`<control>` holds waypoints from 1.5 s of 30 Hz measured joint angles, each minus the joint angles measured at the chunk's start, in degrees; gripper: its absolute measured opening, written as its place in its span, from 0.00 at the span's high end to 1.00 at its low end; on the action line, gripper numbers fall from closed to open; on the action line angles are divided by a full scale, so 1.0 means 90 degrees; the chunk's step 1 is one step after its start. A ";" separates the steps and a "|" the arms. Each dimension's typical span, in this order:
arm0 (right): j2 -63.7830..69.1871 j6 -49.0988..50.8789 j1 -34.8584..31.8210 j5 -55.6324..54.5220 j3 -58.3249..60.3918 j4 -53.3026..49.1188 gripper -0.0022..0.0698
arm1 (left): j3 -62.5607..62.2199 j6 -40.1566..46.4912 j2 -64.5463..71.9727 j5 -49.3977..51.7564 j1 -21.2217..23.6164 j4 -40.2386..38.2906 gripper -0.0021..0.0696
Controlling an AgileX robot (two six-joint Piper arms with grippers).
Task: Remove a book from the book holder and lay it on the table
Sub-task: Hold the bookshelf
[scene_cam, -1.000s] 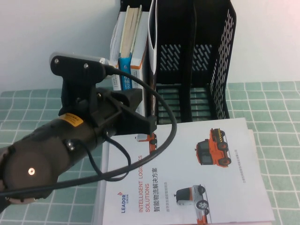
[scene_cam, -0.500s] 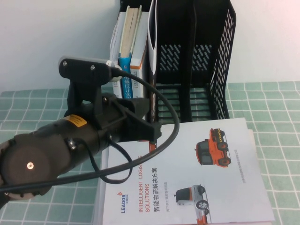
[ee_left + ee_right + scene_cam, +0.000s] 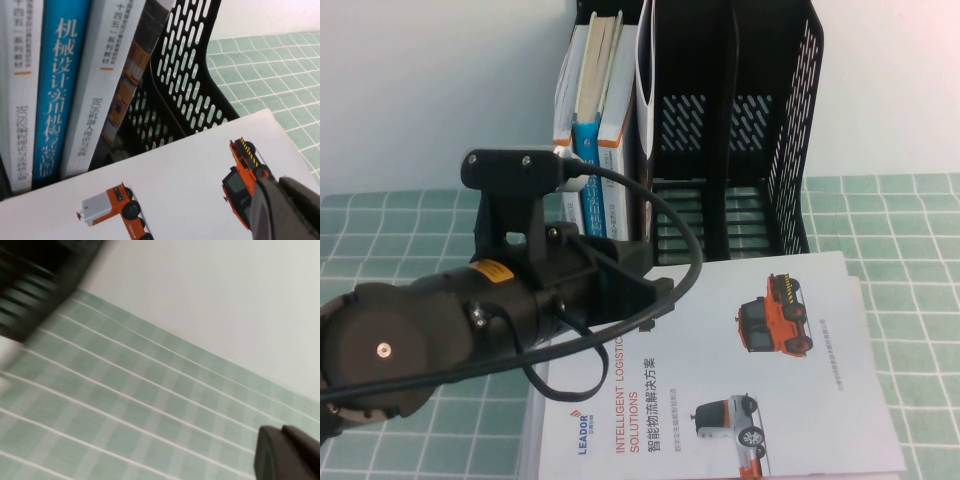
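nearest the camera, a white booklet printed with orange trucks lay flat on the table, its far edge close to the foot of the book holder. it appeared to rest on another white sheet or book showing along its left and right margins; could not tell what that was.

the left arm reached in from the near left, over the booklet's far left corner. the left gripper pointed toward the base of the holder, well above the page. could not tell whether its fingers were apart or together: the arm's body hid them from above, and the wrist view showed only one dark tip above the truck picture.

beyond it, three books stood upright in the holder's left slot, one with a blue spine. the right slots looked empty apart from a thin white sheet against the divider.

the right gripper was off to the side above bare checked table, fingers together, holding nothing.

risks, judged: a booklet seemed already laid down. any forward push by the left gripper, if lowered, could skid it into the holder, or drag it on retreat if a fingertip came to touch the page. the trailing cable could snag its corner.
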 joint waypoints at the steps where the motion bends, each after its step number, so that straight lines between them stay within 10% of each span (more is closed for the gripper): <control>1: 0.0103 -0.0492 0.0000 0.0769 -0.0029 0.0383 0.97 | -0.0003 -0.0016 0.0000 0.0027 0.0000 0.0009 0.97; 6: 0.0934 -0.4472 0.0000 0.2693 -0.0234 0.3944 0.97 | -0.0014 -0.0016 0.0000 0.0043 0.0000 -0.0002 0.97; 12: 0.0988 -0.5736 0.0190 0.1688 -0.0234 0.6664 0.97 | -0.0014 -0.0016 0.0000 0.0043 0.0000 -0.0002 0.97; 30: 0.2497 -0.6763 0.1396 -0.6064 -0.0296 0.7784 0.97 | -0.0027 -0.0016 0.0000 -0.1185 0.0000 -0.0530 0.97; 45: 0.4297 -0.6682 0.1591 -0.6818 -0.1359 0.7887 0.63 | -0.1347 -0.0016 0.1173 -0.0266 0.0078 -0.0906 0.97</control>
